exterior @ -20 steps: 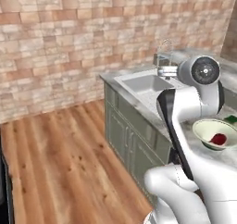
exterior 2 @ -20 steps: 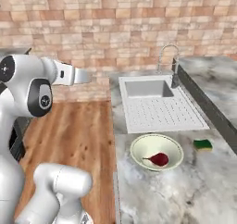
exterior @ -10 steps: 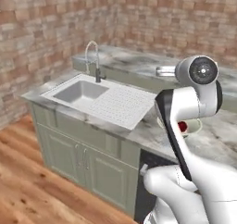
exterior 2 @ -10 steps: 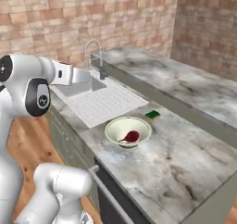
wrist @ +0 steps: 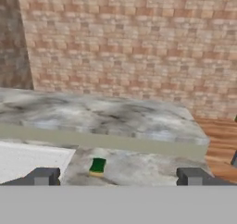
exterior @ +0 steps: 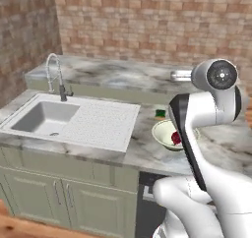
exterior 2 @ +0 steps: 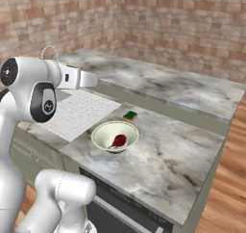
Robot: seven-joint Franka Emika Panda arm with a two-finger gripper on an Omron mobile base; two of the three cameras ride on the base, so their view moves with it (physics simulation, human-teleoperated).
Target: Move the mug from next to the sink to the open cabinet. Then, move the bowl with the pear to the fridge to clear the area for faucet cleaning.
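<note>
Rising from the lower right of the left base view, the white robot arm (exterior: 197,133) bends up beside a grey marble counter (exterior: 147,151). In the hand view the gripper (wrist: 118,177) sits at the bottom centre, its two dark fingertips (wrist: 44,176) standing far apart, fully spread, with nothing between them.

Just left of the arm in the left base view lies the bowl (exterior: 165,133), cream-white and shallow, resting on the counter right of centre. Inside it sits the pear (exterior: 175,138), dark red, partly hidden by the arm. The right base view shows the bowl (exterior 2: 115,136) near the middle of the frame, the pear (exterior 2: 119,140) lying toward its nearer side.

Just beyond the bowl lies a small green sponge with a yellow underside (exterior 2: 130,115), apart from the bowl. It also shows at lower centre of the hand view (wrist: 97,166).

At the left of the left base view is the sink (exterior: 44,118), a white basin with a round drain, its dotted draining board (exterior: 106,126) reaching toward the bowl. Behind the basin stands the faucet (exterior: 56,77), tall with a curved coiled neck.

Farther back runs a raised marble ledge (exterior: 118,74), and behind it a brick wall (exterior: 157,20) fills the top of the frame.
</note>
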